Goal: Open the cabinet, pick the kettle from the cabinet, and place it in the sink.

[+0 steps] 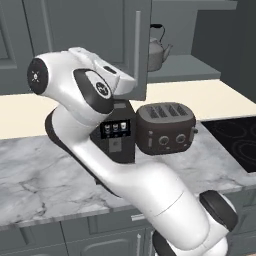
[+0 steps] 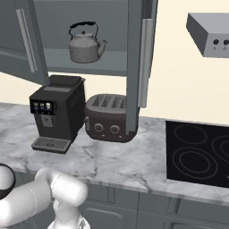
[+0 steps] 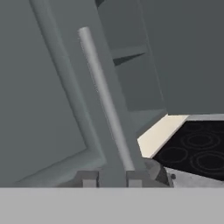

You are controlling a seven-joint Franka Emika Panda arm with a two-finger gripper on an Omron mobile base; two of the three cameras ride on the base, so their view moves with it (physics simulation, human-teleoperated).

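there, kettle (image 2: 86, 44) beyond open cabinet (image 2: 134, 67) doors

The cabinet (image 2: 136, 67) is dark grey, its bar handle (image 3: 105, 96) pale silver just above the jaws. The kettle (image 2: 85, 44) is silver-grey with a black handle. The toaster (image 1: 165, 127) is dark brown, the coffee machine (image 2: 56, 114) black with a small lit panel. The desk (image 2: 120, 161) is grey-veined white marble, the stovetop (image 2: 199, 154) black with thin ring marks, the wall (image 2: 179, 76) cream.
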